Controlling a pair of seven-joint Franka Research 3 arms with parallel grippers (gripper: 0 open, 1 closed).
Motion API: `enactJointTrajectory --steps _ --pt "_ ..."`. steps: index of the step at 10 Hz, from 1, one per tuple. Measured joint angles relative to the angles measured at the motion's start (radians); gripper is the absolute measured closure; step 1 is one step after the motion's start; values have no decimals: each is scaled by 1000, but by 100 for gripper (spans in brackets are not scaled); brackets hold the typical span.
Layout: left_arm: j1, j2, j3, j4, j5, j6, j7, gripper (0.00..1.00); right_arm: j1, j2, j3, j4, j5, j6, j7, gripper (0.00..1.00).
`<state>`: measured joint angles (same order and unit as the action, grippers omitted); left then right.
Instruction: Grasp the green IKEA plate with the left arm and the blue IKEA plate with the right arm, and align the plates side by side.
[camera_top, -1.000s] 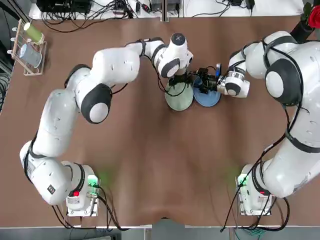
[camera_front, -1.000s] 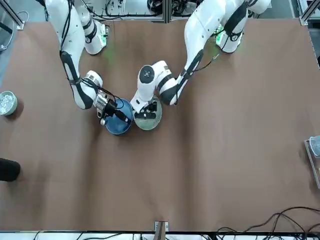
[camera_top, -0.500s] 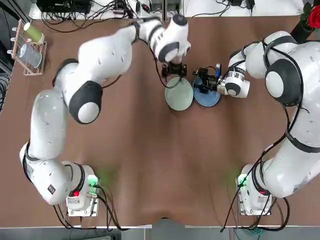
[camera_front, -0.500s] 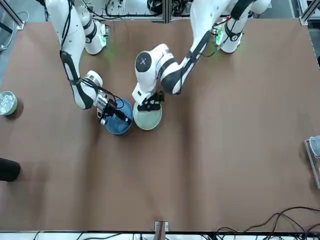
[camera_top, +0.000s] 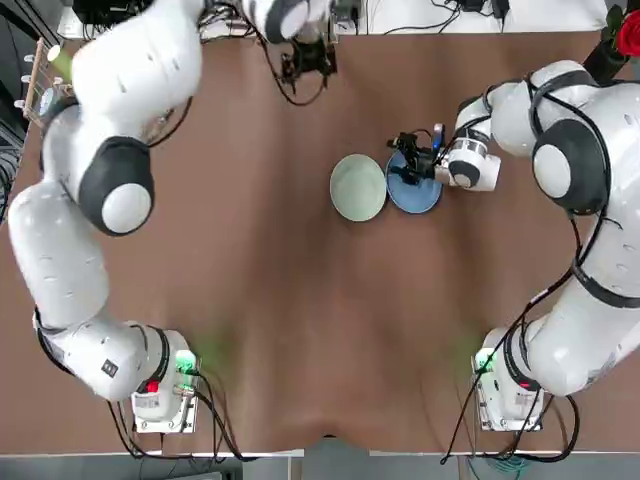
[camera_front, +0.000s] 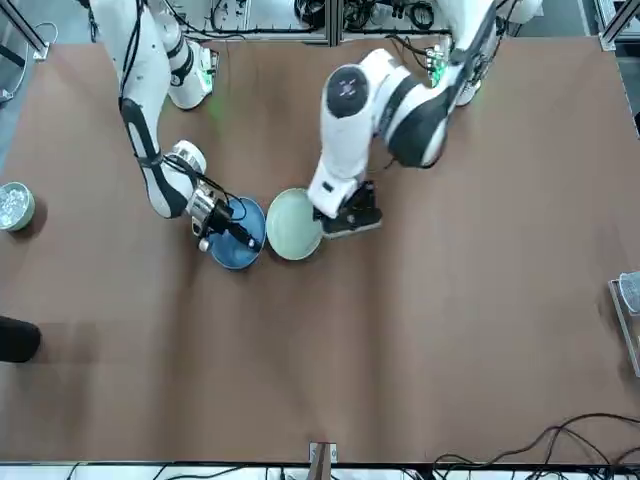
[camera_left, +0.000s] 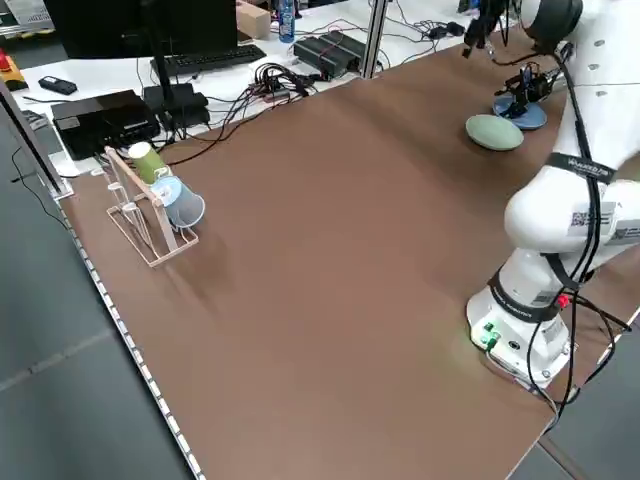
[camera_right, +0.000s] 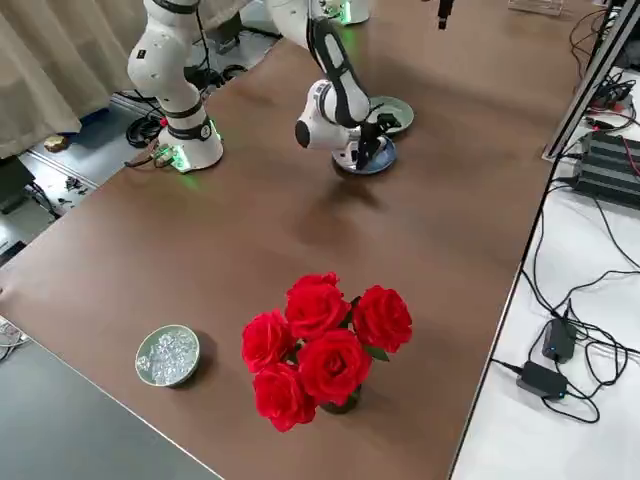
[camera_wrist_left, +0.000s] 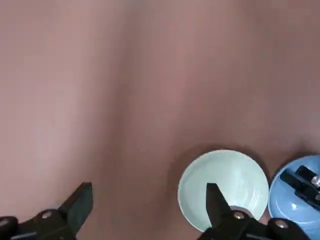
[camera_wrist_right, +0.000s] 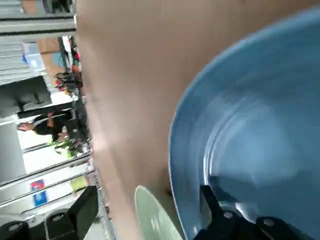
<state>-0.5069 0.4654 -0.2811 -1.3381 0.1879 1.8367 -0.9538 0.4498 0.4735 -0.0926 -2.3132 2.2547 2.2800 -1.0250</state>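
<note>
The green plate (camera_top: 358, 188) lies flat on the tabletop (camera_top: 300, 300), with the blue plate (camera_top: 420, 201) just to its right, their rims touching or very nearly so. The left hand (camera_wrist_left: 150, 186) is raised, to the left of the green plate and beyond it from the robot's bases, its fingers spread and holding nothing. The right hand (camera_wrist_right: 149, 188) is low at the blue plate, to the right of the green one, its fingers also well apart, so neither plate is gripped.

The aligning looks all but done; what remains is likely the right arm's retreat. That calls for a straight lift clear of the rim, since a sideways brush could nudge the blue plate out of line.
</note>
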Motion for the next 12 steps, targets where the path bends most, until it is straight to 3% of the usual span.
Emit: enactJointTrajectory --steps 4,5,7,9,12 --pt "185 -150 -5 -20 -33 -61 183 0 69 -86 4 54 -12 283 34 7" --pt "226 -174 -6 -23 -49 -61 206 0 96 -105 5 78 -61 391 34 5" --pt "298 -206 -5 -27 -64 -80 223 0 117 -142 4 128 -237 522 47 3" --pt "385 -223 -5 -28 -80 -135 273 0 97 -151 -11 184 -429 537 49 3" --pt "484 -273 2 -28 -97 -214 532 0 30 -151 -15 252 -758 519 47 2"
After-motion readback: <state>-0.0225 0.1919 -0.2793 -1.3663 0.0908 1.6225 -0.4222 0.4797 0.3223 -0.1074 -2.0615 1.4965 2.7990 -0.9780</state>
